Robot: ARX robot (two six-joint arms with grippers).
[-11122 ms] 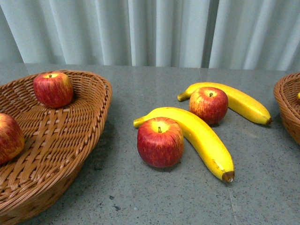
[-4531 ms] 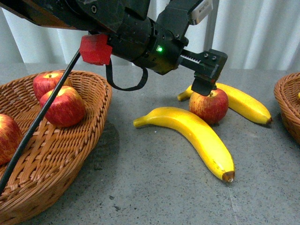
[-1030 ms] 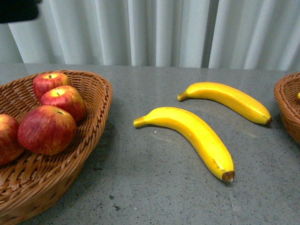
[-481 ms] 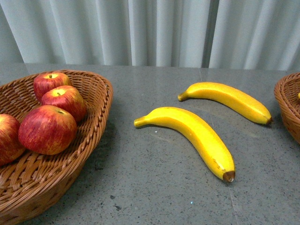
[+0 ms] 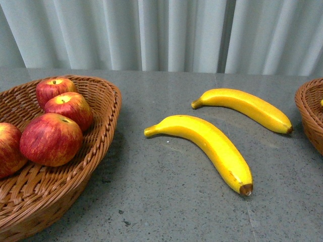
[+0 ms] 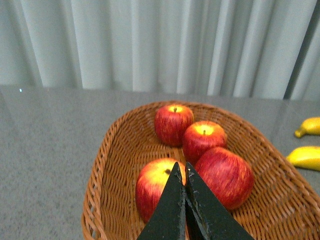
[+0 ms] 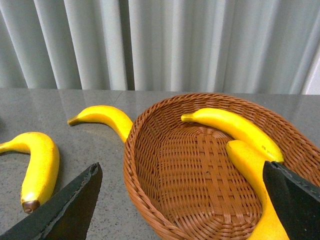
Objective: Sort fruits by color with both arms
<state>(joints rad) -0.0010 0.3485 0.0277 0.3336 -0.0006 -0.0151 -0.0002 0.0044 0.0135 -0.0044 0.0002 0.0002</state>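
Note:
Several red apples (image 5: 50, 139) lie in the wicker basket (image 5: 103, 126) at the left. Two yellow bananas rest on the grey table, one in the middle (image 5: 209, 146) and one further back (image 5: 247, 107). No arm shows in the front view. In the left wrist view my left gripper (image 6: 184, 167) is shut and empty above the apples (image 6: 225, 175) in that basket (image 6: 100, 175). In the right wrist view my right gripper (image 7: 182, 177) is open, hovering over a second wicker basket (image 7: 145, 185) that holds two bananas (image 7: 235, 125) (image 7: 255, 175); the two table bananas (image 7: 40, 162) (image 7: 102, 115) lie beside it.
The right basket's rim (image 5: 308, 113) shows at the front view's right edge. A pale curtain (image 5: 161, 33) hangs behind the grey table (image 5: 166, 201).
Over the earlier frames the left arm carried the two table apples into the left basket and drew back out of the front view. Only the left arm has moved in the last half second.

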